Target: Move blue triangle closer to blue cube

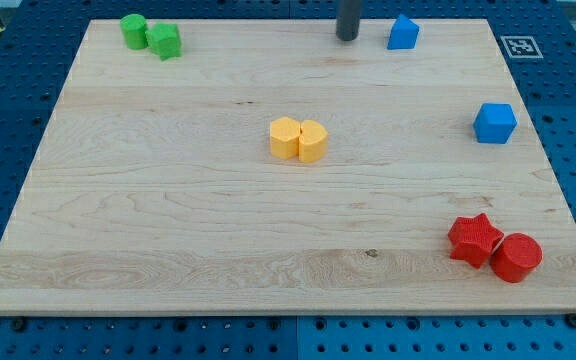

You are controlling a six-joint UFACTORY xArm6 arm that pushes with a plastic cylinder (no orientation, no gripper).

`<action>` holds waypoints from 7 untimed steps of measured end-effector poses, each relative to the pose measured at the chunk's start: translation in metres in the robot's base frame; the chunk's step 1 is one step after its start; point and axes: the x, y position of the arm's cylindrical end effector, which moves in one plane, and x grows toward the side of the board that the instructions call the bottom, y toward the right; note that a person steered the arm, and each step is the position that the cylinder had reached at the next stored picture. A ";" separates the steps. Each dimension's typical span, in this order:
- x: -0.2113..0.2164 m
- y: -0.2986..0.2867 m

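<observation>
The blue triangle (402,33) sits near the view's top edge of the wooden board, right of centre. The blue cube (494,123) sits lower and further right, near the board's right edge. My tip (347,38) is the lower end of a dark rod coming down from the view's top. It rests on the board just left of the blue triangle, with a small gap between them.
Two green blocks (150,36) touch at the top left. Two yellow blocks (298,140) touch at the board's middle. A red star (474,239) and a red cylinder (516,257) touch at the bottom right. The wooden board (168,220) lies on a blue pegboard.
</observation>
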 end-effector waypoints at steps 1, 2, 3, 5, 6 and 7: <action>-0.001 0.032; -0.001 0.033; -0.001 0.042; -0.001 0.062; -0.001 0.071; -0.001 0.084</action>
